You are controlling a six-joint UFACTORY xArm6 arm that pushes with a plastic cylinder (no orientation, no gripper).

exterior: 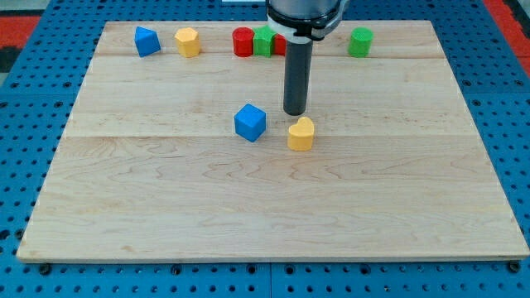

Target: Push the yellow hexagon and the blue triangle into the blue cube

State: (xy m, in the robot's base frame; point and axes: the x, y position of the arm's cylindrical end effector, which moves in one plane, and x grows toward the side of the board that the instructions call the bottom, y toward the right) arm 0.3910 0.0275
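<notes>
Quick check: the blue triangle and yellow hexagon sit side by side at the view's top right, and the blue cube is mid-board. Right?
Not quite: the camera view shows the blue triangle and yellow hexagon side by side at the view's top left, not top right. The blue cube is mid-board, as you said.

Above my tip (296, 112) the rod widens into a dark housing that the view's top edge cuts off — the arm beyond it does not show. Behind the rod, toward the view's top, a red block (280, 44) is mostly hidden; its shape cannot be told. Just to its left a green block (264, 40) overlaps another red block (242, 41) — whether the two touch is unclear. The blue perforated surface (25, 124) around the board runs out of frame on every side.
</notes>
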